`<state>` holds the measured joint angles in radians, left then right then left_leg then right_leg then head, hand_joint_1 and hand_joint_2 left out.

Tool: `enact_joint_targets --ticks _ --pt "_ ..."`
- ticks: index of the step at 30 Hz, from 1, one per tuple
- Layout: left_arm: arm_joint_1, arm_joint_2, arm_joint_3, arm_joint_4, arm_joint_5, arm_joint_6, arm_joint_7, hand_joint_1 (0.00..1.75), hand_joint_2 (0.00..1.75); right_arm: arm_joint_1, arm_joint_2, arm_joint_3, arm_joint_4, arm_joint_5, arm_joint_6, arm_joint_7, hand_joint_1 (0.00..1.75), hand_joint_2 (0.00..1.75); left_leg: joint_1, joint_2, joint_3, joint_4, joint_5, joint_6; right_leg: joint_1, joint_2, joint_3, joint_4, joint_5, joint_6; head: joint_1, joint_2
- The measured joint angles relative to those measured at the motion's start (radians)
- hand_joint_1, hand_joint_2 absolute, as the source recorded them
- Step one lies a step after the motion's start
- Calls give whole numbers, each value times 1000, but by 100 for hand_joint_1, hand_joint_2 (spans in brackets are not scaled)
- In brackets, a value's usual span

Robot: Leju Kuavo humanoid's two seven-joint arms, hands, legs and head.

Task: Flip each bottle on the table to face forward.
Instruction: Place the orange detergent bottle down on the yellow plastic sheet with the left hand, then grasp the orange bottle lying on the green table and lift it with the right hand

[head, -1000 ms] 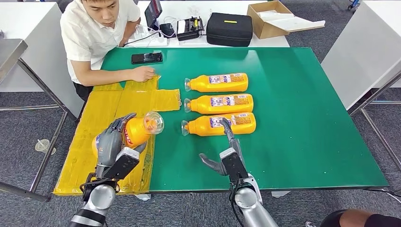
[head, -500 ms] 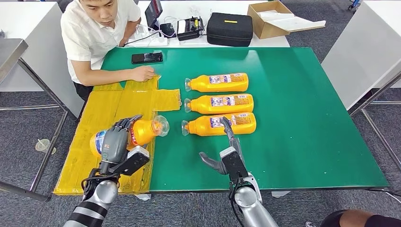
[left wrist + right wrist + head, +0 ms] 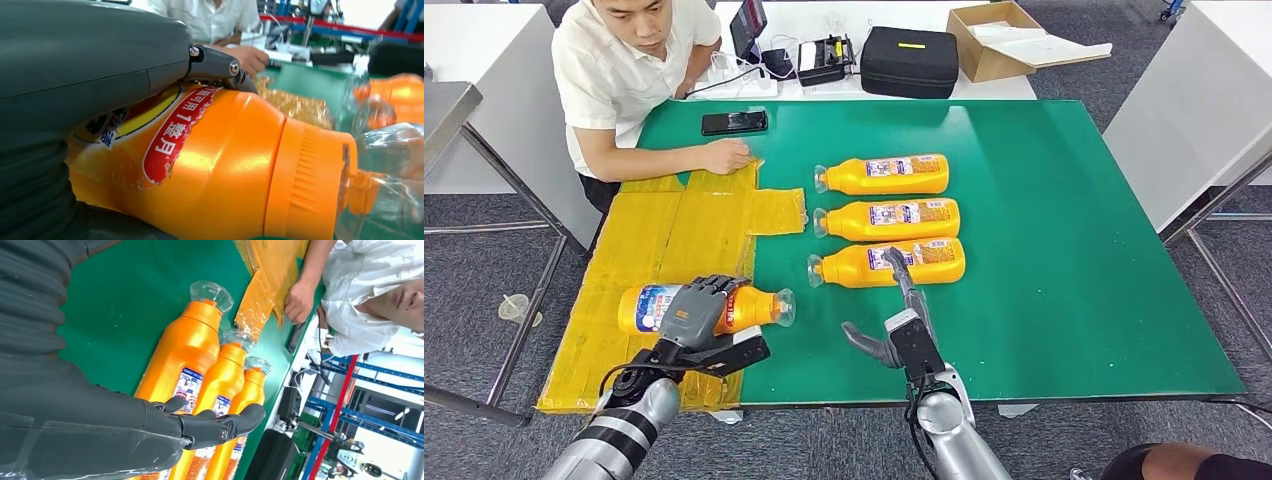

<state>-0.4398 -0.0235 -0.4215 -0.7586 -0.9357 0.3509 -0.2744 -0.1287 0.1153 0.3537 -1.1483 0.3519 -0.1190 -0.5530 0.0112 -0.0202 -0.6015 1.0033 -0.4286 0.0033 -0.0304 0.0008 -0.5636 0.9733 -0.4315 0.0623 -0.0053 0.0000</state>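
My left hand (image 3: 692, 316) grips an orange bottle (image 3: 749, 307) with a clear cap, lying on its side at the near left, cap pointing right. The left wrist view shows its orange body (image 3: 225, 165) and red label under my fingers (image 3: 215, 62). Three more orange bottles lie in a row mid-table, caps to the left: far (image 3: 886, 174), middle (image 3: 892, 217), near (image 3: 854, 266). My right hand (image 3: 901, 318) hovers open just in front of the near bottle (image 3: 185, 355), fingers (image 3: 220, 427) stretched over it.
A person sits at the far left with a hand (image 3: 727, 155) on the yellow sheet (image 3: 674, 220). A black phone (image 3: 734, 122) lies on the green table (image 3: 1074, 250). Behind stand a black case (image 3: 910, 60) and a cardboard box (image 3: 1004, 40).
My left hand has lowered the held bottle from a raised tilt, cap toward the camera, down onto its side with the cap pointing right. The right hand has stayed in place.
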Motion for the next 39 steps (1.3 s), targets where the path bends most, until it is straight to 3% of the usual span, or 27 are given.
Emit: enact_joint_targets --ticks 7,9,10,13,14,39 --pt "-57 2 -31 115 -29 -64 -5 174 175 -12 4 -3 31 1 0 -11 0 175 0 0 5 0 0 0 0 0 4 0 0 0 0 0" --pt "-65 2 -35 131 -29 -66 -6 165 175 -15 4 -5 37 1 0 -12 0 175 0 0 6 0 0 0 0 0 6 0 0 0 0 0" --pt "-68 2 -37 137 -28 -68 -6 134 175 -17 5 -6 40 1 0 -13 0 175 0 0 7 -1 0 0 0 0 6 0 0 0 0 0" --pt "-78 2 -43 153 -28 -76 -6 13 175 -20 6 -8 48 2 -1 -14 0 175 0 0 8 -1 0 0 0 0 8 0 0 0 0 0" --pt "-81 2 -44 158 -28 -78 -7 1 175 -20 6 -8 51 2 -2 -15 0 175 0 0 9 -1 0 0 0 0 8 0 0 0 0 0" --pt "-100 2 -47 176 -22 -119 -14 0 175 -30 7 -16 91 6 -8 -21 0 175 0 0 10 -1 0 0 0 0 10 0 0 0 0 0"
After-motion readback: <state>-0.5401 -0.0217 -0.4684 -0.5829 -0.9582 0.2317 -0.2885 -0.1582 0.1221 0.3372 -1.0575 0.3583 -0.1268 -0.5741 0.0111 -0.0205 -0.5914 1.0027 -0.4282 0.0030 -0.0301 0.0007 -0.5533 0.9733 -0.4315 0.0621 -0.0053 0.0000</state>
